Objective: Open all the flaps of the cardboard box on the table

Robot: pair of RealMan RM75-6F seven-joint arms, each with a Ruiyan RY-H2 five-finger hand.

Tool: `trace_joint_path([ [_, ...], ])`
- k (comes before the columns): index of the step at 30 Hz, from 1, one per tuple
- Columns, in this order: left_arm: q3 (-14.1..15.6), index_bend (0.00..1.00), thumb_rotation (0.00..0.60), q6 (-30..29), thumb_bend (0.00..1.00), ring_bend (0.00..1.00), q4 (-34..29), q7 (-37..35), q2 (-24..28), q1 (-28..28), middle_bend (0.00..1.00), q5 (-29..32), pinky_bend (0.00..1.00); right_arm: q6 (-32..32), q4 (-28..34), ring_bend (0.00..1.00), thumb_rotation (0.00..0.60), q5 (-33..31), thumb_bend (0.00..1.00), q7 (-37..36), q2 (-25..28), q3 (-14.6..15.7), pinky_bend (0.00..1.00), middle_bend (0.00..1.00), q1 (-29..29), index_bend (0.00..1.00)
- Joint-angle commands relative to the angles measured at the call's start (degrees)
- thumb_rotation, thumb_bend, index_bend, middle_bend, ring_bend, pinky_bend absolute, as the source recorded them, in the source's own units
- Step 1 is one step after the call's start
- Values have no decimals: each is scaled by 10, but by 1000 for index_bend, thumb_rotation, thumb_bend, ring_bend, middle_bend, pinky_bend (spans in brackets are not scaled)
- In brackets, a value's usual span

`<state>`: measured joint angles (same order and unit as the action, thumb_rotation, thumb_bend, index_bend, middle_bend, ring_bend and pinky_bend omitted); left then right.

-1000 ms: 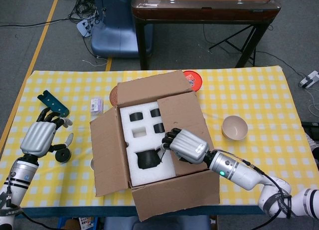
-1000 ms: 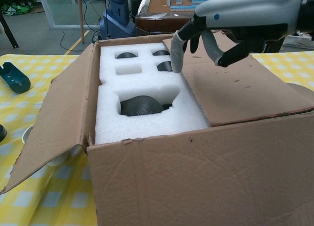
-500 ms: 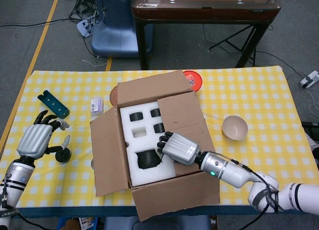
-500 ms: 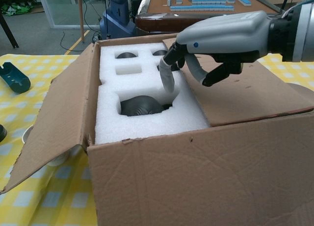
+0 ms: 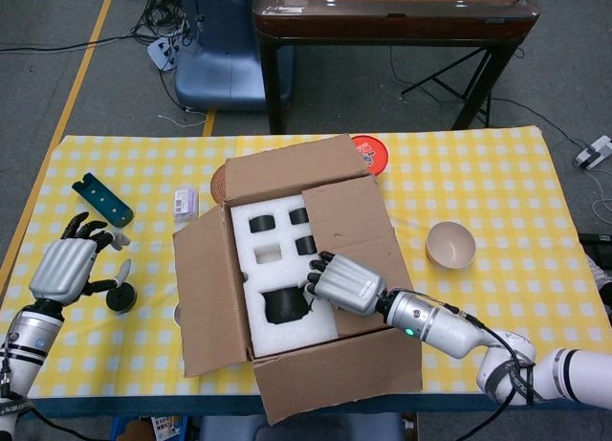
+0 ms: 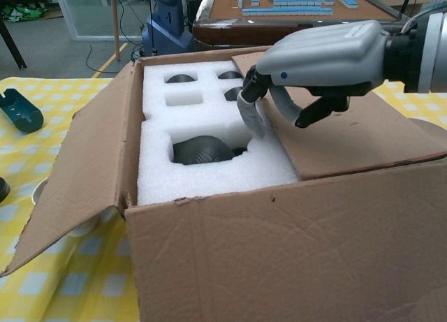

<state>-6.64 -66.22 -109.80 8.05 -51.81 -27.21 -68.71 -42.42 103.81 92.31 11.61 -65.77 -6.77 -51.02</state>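
My right hand (image 5: 342,285) hovers over the middle of the cardboard box (image 5: 296,278), its fingertips (image 6: 250,116) curled down at the inner edge of the right flap (image 5: 352,240), at nine o'clock from my palm. They hook at that edge against the white foam insert (image 5: 277,269); I cannot tell whether they actually catch the cardboard. The thumb hangs apart beneath the palm, above the flap's top face.

That right flap lies nearly flat across the box's right half. The left flap (image 5: 206,293) is folded outward and down at nine o'clock, the far flap (image 5: 292,168) is folded outward at twelve, and the near flap (image 5: 339,369) hangs forward at six. A dark teapot (image 5: 283,305) sits in a foam cutout just at nine o'clock of my fingers, with dark cups in smaller cutouts toward twelve.

My left hand (image 5: 65,264) is well apart at nine o'clock of the box, fingers spread and empty, above the yellow checked tablecloth (image 5: 478,192). A tan bowl (image 5: 450,244) sits at three o'clock.
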Motion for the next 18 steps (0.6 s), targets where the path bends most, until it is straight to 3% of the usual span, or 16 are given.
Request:
trace_joint_path([
  [1,-2,438,333,2,444,178,2,-2,-1,1,401,-2,0,-11,-3,231,600,7,1000,2,2,1,244,462,1,485],
  [18,-16,439,331,14,444,178,14,-6,0,-3,401,6,0,-81,-9,238,600,35,1000,-6,28,-3,242,524,13,504],
])
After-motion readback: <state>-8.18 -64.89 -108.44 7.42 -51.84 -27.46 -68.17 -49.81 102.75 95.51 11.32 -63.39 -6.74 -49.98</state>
